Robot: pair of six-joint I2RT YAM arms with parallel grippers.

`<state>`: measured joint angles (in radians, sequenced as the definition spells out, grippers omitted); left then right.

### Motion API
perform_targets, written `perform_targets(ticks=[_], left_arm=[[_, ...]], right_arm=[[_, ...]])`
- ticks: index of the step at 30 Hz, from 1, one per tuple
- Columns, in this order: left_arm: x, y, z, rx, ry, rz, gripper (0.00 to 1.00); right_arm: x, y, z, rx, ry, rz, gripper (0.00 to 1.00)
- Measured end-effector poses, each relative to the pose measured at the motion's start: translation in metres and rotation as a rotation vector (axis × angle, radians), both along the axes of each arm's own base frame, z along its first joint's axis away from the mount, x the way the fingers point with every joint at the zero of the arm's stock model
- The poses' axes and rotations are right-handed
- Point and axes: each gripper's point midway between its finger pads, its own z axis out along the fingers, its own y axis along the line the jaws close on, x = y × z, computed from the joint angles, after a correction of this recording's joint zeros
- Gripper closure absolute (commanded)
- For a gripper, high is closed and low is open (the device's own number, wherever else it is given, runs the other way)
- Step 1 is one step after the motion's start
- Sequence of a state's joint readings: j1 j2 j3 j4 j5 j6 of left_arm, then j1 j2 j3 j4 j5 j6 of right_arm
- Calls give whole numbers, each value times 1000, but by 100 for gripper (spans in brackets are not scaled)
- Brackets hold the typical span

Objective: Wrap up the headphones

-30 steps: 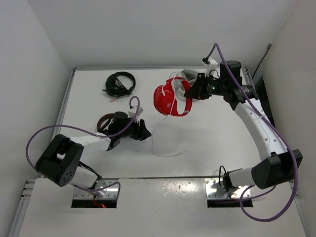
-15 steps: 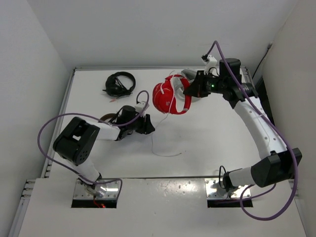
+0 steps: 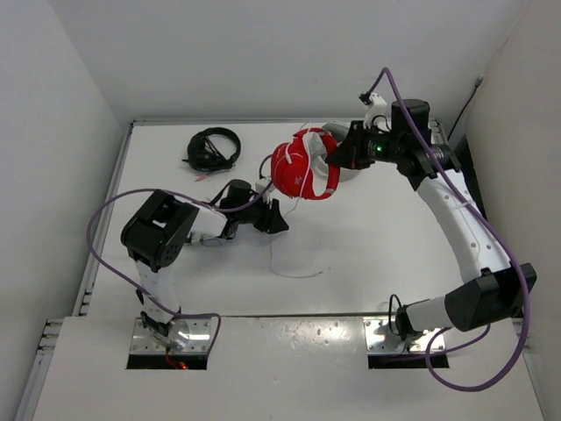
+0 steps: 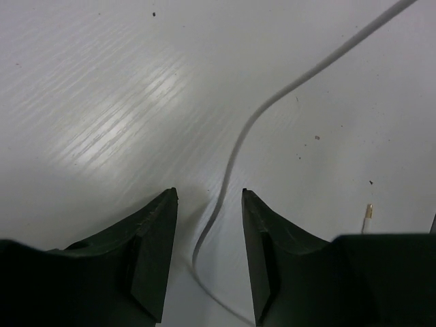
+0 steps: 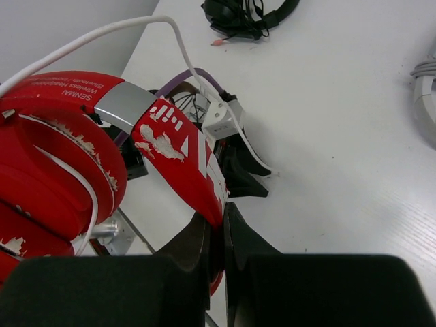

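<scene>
The red headphones [image 3: 302,167] hang in the air above the table's middle back. My right gripper [image 3: 337,160] is shut on the red headband [image 5: 184,160], which shows pinched between the jaws in the right wrist view. The thin white cable [image 3: 289,237] drops from the earcups to the table and loops there. My left gripper [image 3: 279,219] is open, low over the table just below the headphones. In the left wrist view the cable [image 4: 235,153] runs between the open fingertips [image 4: 160,204] without being pinched; the cable's plug end [image 4: 368,216] lies at the right.
Black headphones [image 3: 213,149] lie at the back left of the table. Another pair is mostly hidden under my left arm [image 3: 188,219]. Grey-white headphones [image 5: 426,88] lie near my right gripper. White walls enclose the table on three sides.
My left gripper has slid right across the table to the hanging cable, which now lies between its jaws. My right gripper has lifted the headphones slightly.
</scene>
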<state>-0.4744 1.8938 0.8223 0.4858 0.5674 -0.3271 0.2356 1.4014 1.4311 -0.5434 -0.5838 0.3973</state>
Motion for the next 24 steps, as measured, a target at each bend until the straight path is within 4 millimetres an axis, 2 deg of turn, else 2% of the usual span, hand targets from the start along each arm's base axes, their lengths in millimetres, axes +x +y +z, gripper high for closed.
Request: perform_targets(ticks=[1, 2, 4, 6, 10, 12, 13, 16, 19, 24], left_arm=[[-1, -2, 0, -6, 0, -8, 56], [-2, -4, -1, -9, 2, -19, 69], [-5, -8, -3, -12, 12, -37, 82], [-9, -11, -6, -9, 22, -48, 90], [-21, -6, -9, -7, 65, -32, 92], [-30, 0, -10, 0, 102, -13, 92], [-35, 3, -9, 6, 124, 5, 100], [-50, 14, -4, 15, 161, 50, 100], [-65, 22, 9, 15, 170, 98, 100], [-78, 12, 42, -4, 115, 89, 100]], right_arm=[[1, -1, -1, 0, 3, -4, 100], [1, -1, -1, -1, 6, -4, 100], [1, -3, -2, -2, 10, -7, 100], [2, -6, -3, -3, 12, -16, 100], [13, -20, -3, -3, 22, -91, 100], [23, -33, -4, -5, 26, -163, 100], [28, -39, -6, -7, 27, -200, 100], [41, -60, -12, -21, 48, -315, 100], [51, -75, -20, -17, 77, -408, 100], [62, -90, -38, -33, 126, -526, 100]])
